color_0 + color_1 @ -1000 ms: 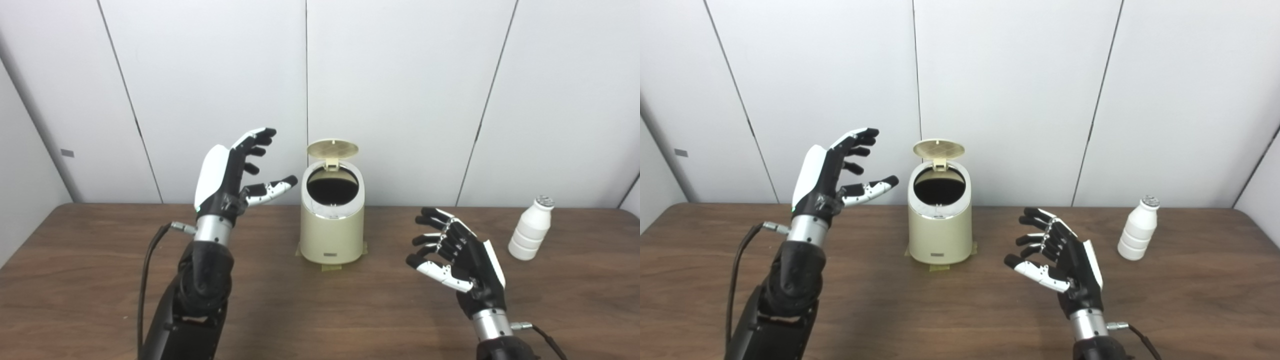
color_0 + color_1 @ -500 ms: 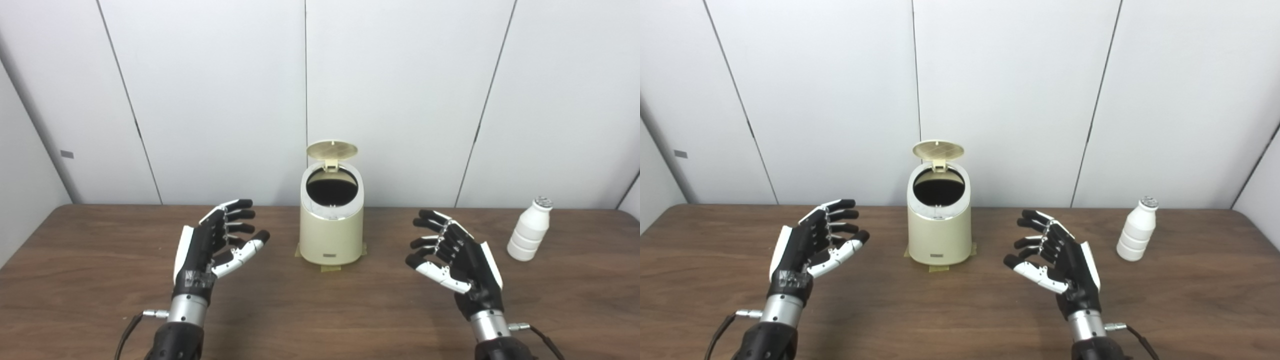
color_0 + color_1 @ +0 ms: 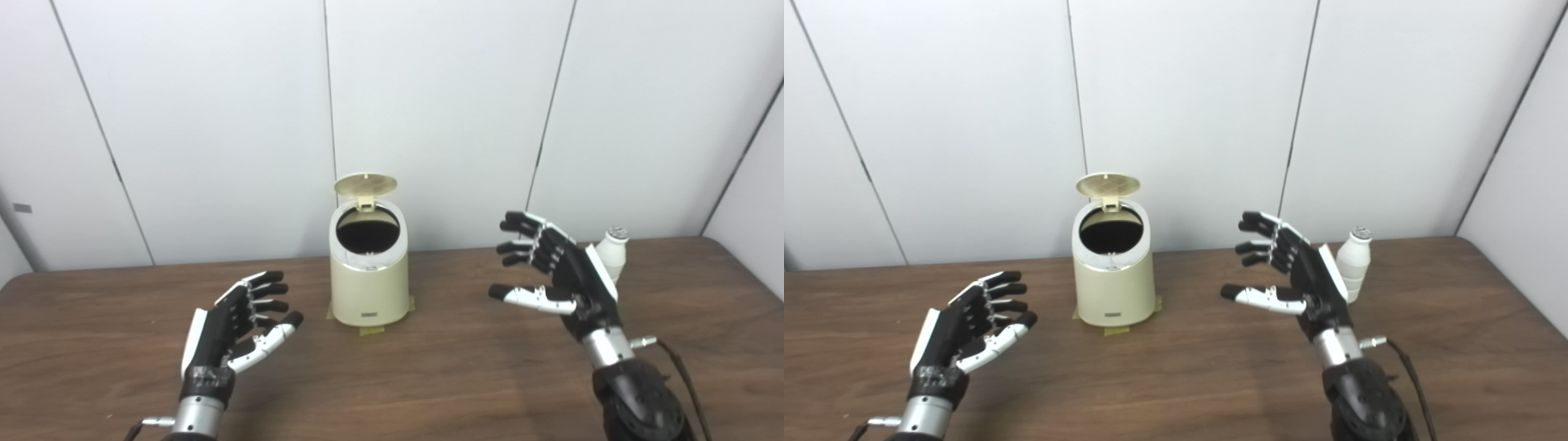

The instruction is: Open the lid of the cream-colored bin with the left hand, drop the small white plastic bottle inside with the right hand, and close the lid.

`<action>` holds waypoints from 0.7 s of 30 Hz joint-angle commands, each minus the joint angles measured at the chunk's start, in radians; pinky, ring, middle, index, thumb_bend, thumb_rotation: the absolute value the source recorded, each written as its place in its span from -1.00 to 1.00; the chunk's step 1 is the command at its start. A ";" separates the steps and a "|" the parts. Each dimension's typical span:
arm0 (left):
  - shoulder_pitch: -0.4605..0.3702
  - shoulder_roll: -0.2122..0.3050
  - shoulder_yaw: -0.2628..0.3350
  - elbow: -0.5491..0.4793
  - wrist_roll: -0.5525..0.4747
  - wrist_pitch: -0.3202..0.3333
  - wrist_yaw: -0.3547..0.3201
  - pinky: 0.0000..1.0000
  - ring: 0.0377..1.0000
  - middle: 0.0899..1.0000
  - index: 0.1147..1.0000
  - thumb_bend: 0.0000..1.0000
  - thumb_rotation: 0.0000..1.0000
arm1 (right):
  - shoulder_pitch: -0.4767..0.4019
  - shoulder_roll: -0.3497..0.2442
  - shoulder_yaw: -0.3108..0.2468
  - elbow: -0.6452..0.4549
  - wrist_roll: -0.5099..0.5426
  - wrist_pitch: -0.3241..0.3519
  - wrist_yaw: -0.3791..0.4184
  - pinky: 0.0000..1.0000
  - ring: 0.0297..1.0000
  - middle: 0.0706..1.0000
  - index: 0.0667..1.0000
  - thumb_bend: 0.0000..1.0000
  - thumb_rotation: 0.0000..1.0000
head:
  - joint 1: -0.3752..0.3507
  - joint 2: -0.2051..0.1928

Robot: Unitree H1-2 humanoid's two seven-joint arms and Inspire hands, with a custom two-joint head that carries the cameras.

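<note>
The cream-colored bin (image 3: 369, 282) stands at the back middle of the wooden table, its round lid (image 3: 365, 185) tipped up at the rear and its dark mouth showing. The small white plastic bottle (image 3: 1353, 262) stands upright to the right, partly hidden behind my right hand. My right hand (image 3: 560, 272) is raised above the table, open, fingers spread toward the bin, holding nothing. Low over the table at the front left, my left hand (image 3: 236, 324) is open and holds nothing, well clear of the bin.
The brown wooden table (image 3: 429, 380) reaches a white panelled wall (image 3: 429, 110) behind the bin. A strip of tape (image 3: 371, 331) shows under the bin's base. A cable (image 3: 686, 380) runs from my right wrist.
The camera has turned to the right. My left hand dropped from beside the bin's lid to low over the table. My right hand rose and moved back toward the bottle.
</note>
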 commanded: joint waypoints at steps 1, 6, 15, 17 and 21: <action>-0.027 0.012 0.008 -0.010 -0.003 -0.043 0.002 0.00 0.22 0.35 0.41 0.29 -0.81 | -0.079 -0.044 -0.018 -0.055 -0.043 0.031 -0.011 0.11 0.25 0.46 0.48 0.58 -0.81 | -0.029 -0.014; -0.032 0.030 0.012 0.023 -0.003 -0.073 -0.006 0.01 0.23 0.37 0.42 0.24 -0.83 | -0.148 -0.151 -0.068 -0.034 -0.084 0.061 -0.013 0.15 0.33 0.51 0.49 0.65 -0.73 | -0.082 -0.040; -0.043 0.049 0.022 0.071 -0.026 -0.119 -0.021 0.04 0.24 0.38 0.45 0.18 -0.97 | -0.213 -0.245 -0.114 0.030 -0.140 0.083 -0.036 0.24 0.44 0.61 0.57 0.62 -0.71 | -0.144 -0.067; -0.045 0.049 0.025 0.071 -0.033 -0.119 -0.023 0.05 0.25 0.39 0.46 0.17 -0.98 | -0.216 -0.256 -0.124 0.044 -0.149 0.093 -0.043 0.31 0.41 0.61 0.56 0.60 -0.77 | -0.151 -0.070; -0.044 0.050 0.028 0.060 -0.028 -0.101 -0.019 0.06 0.26 0.40 0.45 0.16 -1.00 | -0.216 -0.275 -0.144 0.094 -0.136 0.098 -0.043 0.30 0.43 0.61 0.57 0.62 -0.76 | -0.160 -0.072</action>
